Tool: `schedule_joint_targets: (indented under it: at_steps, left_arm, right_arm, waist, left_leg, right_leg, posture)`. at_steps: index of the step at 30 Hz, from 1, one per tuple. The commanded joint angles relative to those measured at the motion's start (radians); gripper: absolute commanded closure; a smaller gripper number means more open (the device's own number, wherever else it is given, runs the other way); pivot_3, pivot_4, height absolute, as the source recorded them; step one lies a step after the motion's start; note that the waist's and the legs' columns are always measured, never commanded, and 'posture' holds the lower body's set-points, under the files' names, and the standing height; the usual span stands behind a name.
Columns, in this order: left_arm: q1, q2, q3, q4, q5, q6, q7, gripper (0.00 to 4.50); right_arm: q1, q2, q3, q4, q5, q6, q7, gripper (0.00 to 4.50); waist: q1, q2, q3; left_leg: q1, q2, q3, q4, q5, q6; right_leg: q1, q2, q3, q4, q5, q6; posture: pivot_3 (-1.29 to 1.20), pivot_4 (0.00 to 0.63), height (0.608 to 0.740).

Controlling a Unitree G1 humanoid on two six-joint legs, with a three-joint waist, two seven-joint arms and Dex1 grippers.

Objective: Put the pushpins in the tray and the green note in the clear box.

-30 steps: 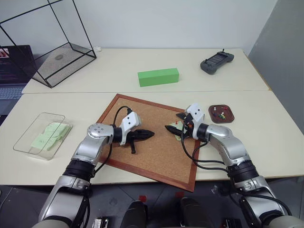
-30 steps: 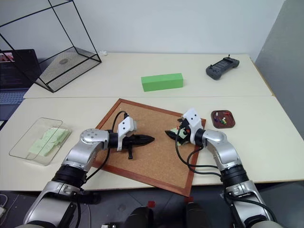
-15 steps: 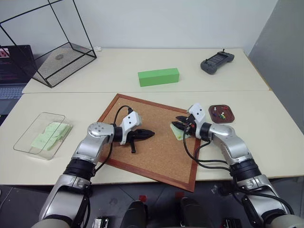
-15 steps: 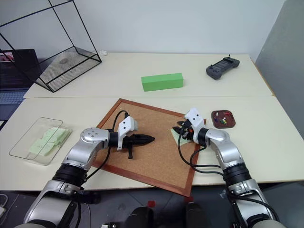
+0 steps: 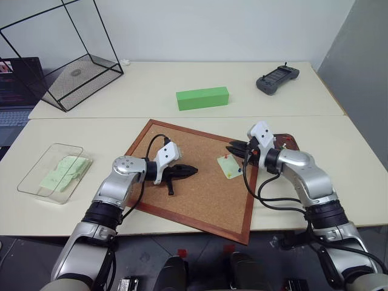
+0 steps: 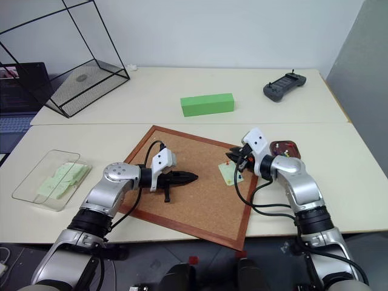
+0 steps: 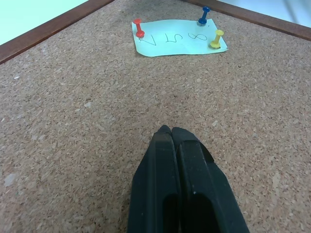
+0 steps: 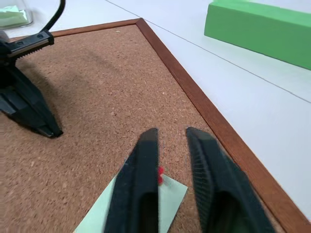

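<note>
Right gripper (image 6: 233,156) risen off green note (image 7: 180,42), 3 pushpins (image 7: 139,27) left.

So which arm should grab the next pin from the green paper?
The right one, probably. The right gripper hangs beside the green note with its pushpins, jaws slightly apart. The left gripper sits farther left on the corkboard, jaws shut.

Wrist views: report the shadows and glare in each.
Right wrist view: the left gripper throws a broad soft shadow across the corkboard. Left wrist view: light falls evenly on the note, the pins cast small shadows, no glare.
</note>
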Motion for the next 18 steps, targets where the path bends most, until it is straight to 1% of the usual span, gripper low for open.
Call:
schedule_joint_targets:
  at_steps: [1, 2, 10, 18]
  left_arm:
    - [-0.011, -0.006, -0.014, 0.013, 0.016, 0.005, -0.005, 4.5]
    - [-0.013, -0.006, -0.015, 0.014, 0.016, 0.004, -0.006, 4.5]
    - [-0.015, -0.006, -0.015, 0.013, 0.018, 0.006, -0.01, 4.5]
    - [-0.004, -0.001, -0.014, 0.003, 0.019, 0.009, -0.009, 4.5]
  right_arm:
    - [-0.031, -0.029, 0.028, -0.033, -0.009, -0.005, 0.058, 2.64]
    - [-0.034, -0.029, 0.035, -0.024, -0.012, -0.011, 0.066, 2.48]
    - [-0.053, -0.014, 0.096, 0.08, -0.058, -0.075, 0.114, 2.48]
    - [-0.077, 0.023, 0.096, 0.184, -0.077, -0.11, 0.113, 2.48]
  waist:
    - [0.0, 0.0, 0.0]
    - [0.0, 0.0, 0.0]
    - [0.0, 0.0, 0.0]
    - [-0.001, 0.0, 0.0]
  left_leg:
    - [0.0, 0.0, 0.0, 0.0, 0.0, 0.0]
    - [0.0, 0.0, 0.0, 0.0, 0.0, 0.0]
    - [0.0, 0.0, 0.0, 0.0, 0.0, 0.0]
    - [0.0, 0.0, 0.0, 0.0, 0.0, 0.0]
  right_leg:
    - [0.0, 0.0, 0.0, 0.0, 0.0, 0.0]
    - [0.0, 0.0, 0.0, 0.0, 0.0, 0.0]
    - [0.0, 0.0, 0.0, 0.0, 0.0, 0.0]
    - [0.0, 0.0, -0.001, 0.0, 0.0, 0.0]
  posture:
    - [0.0, 0.15, 0.74]
    - [0.0, 0.15, 0.74]
    - [0.0, 0.15, 0.74]
    - [0.0, 0.15, 0.74]
